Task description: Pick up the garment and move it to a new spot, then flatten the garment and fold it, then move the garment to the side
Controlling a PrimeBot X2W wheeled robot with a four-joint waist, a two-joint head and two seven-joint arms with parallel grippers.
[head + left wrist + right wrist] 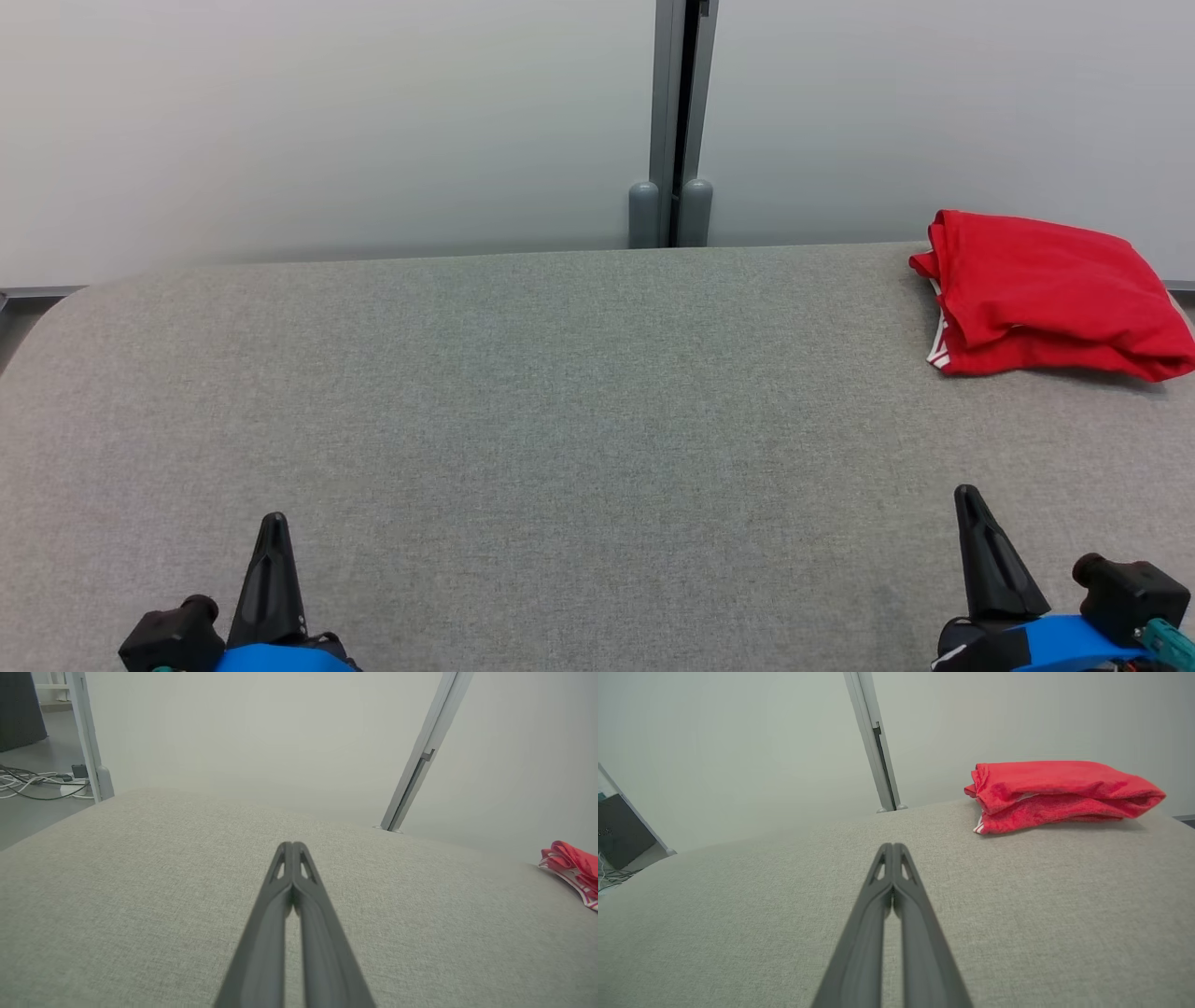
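Because the red garment (1050, 294) is soft, light cloth with no stiffness of its own, you should expect it to sag, drape and slip open as soon as one layer is lifted apart from the rest. It lies as a loosely folded bundle at the far right of the grey table (560, 392), close to the back edge, its layers stacked and a white-striped hem (936, 355) peeping out at its near-left corner. If you have to shift it, the safest hold, in my judgement, is a pinch through all the layers at the left end, where the cloth rounds over, with a second pinch further along the near side; taking the top layer alone would probably undo the fold. Your right gripper (966, 499) is held well above the near right of the table, with the bundle ahead of it, a little to its right and well apart from it. Your left gripper (274, 525) is at the near left, with most of the table between it and the cloth. Both have their fingers pressed together, tip to tip, and grip nothing. Folded and off to the side as it lies, the garment looks close to finished.
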